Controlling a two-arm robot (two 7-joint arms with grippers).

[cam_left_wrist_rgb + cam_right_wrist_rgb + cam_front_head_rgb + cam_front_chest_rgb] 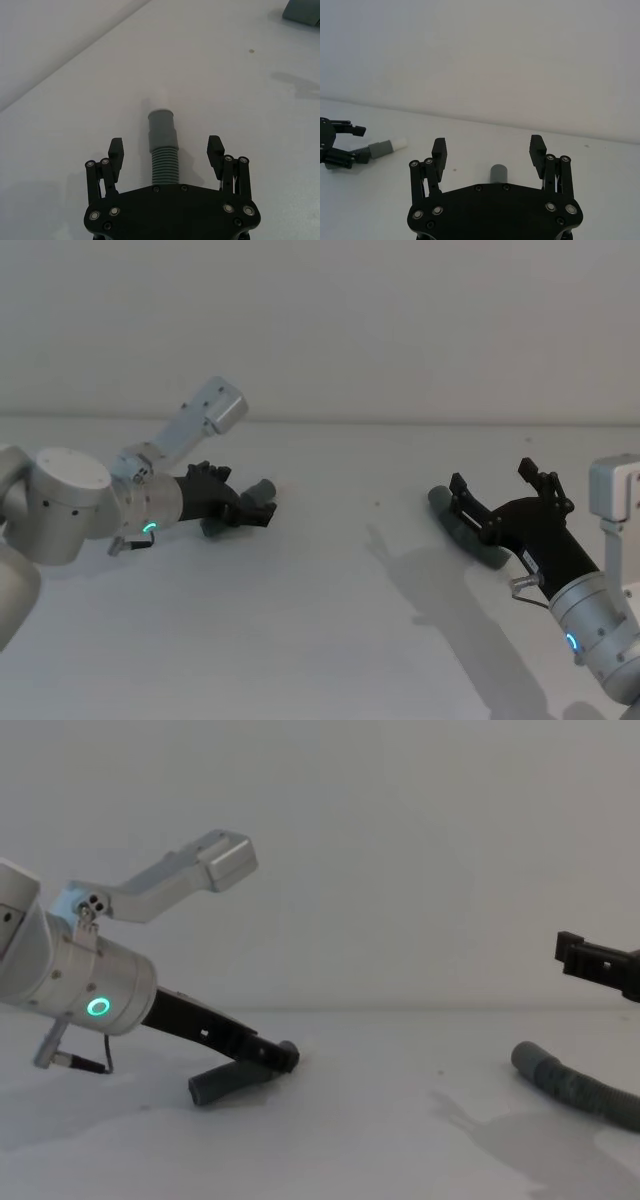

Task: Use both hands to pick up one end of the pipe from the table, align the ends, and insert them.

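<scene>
now the left gripper [166, 150] is spread wide and low over the table [240, 90]. the short hose piece [165, 167] lies in the gap between its fingers [116, 150], and neither finger seems to touch it. that piece's long axis runs straight out along the gripper's reach, with the ribbed body under the palm and the smooth cuff [161, 130] just past the fingertips, pointing away. seen from the right wrist, its narrower white tip [399, 144] aims roughly toward the right arm's side. the right gripper [488, 150] is spread too and holds nothing. it hangs above the longer curved hose piece [575, 1088], whose ribbed body trails back under the wrist. the long piece's cuff [498, 174] peeks out just ahead of the palm, between the lines of the two fingers. each arm is nearer its own piece, and the two pieces lie well apart. i judge the grasp to be the step in hand. the left gripper need only close across the hose's axis, while the right must first drop lower. lifting and turning the cuffs to face each other would come after that.
</scene>
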